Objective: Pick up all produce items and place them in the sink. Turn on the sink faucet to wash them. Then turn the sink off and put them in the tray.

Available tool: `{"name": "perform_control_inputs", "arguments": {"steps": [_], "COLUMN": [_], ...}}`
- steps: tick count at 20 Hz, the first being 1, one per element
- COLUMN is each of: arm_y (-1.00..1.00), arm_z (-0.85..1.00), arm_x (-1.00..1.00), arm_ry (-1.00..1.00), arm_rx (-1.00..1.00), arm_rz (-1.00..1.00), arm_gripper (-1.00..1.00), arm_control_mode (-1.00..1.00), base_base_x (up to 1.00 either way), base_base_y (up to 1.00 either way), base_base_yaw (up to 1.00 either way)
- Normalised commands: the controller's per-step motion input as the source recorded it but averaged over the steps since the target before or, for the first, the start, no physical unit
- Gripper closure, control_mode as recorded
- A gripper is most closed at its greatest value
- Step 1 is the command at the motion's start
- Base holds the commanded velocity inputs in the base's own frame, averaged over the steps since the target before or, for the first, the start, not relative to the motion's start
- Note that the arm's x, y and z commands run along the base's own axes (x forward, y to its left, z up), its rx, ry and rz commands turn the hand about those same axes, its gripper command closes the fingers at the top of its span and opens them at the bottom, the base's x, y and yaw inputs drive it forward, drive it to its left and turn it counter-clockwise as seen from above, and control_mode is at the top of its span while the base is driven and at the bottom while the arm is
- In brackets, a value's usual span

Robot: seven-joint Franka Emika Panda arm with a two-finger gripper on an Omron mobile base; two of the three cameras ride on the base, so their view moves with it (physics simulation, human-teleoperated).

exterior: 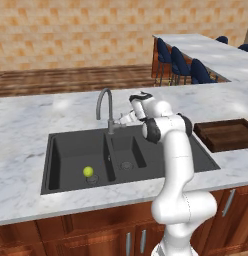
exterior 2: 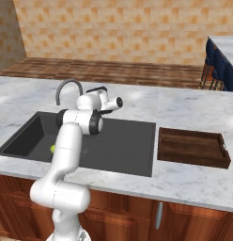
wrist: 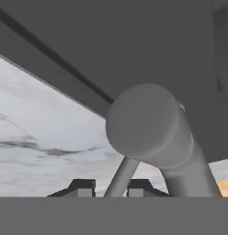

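The produce item, a small yellow-green lime (exterior: 88, 171), lies on the floor of the large left bowl of the dark grey sink (exterior: 55, 156); in the right base view the lime (exterior 2: 53, 148) peeks out from behind my arm. My gripper (exterior: 122, 120) reaches in from the right to the foot of the grey gooseneck sink faucet (exterior: 103, 101). In the hand view the faucet's thick base (wrist: 148, 124) looms close, and its thin lever (wrist: 122, 176) runs down between my finger tips, with my gripper (wrist: 111, 188) open around it. The brown wooden tray (exterior: 226, 134) sits on the counter to the right of the sink.
The marble counter (exterior: 26, 120) surrounds the sink. A second counter with blue stools (exterior: 181, 62) stands at the back right. My own white arm rises in front of the sink's small bowl (exterior: 127, 150). The tray (exterior 2: 191, 146) holds nothing.
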Motion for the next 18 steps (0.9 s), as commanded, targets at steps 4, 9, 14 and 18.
{"name": "perform_control_inputs", "arguments": {"steps": [4, 9, 14, 18], "arm_y": [0.03, -0.08, 0.00, 0.00], "arm_z": [0.20, 0.88, 0.90, 0.68], "arm_x": [-0.06, -0.40, -0.89, -1.00], "arm_ry": [0.00, 0.00, -0.03, -0.13], "arm_rx": [-0.10, -0.01, -0.04, -0.09], "arm_rz": [0.05, 0.00, 0.00, 0.03], "arm_gripper": [-1.00, -1.00, -1.00, -1.00], "arm_control_mode": [-1.00, -1.00, -1.00, -1.00], "base_base_x": [0.00, 0.00, 0.00, 0.00], "base_base_y": [0.00, 0.00, 0.00, 0.00], "base_base_yaw": [0.00, 0.00, 0.00, 0.00]}}
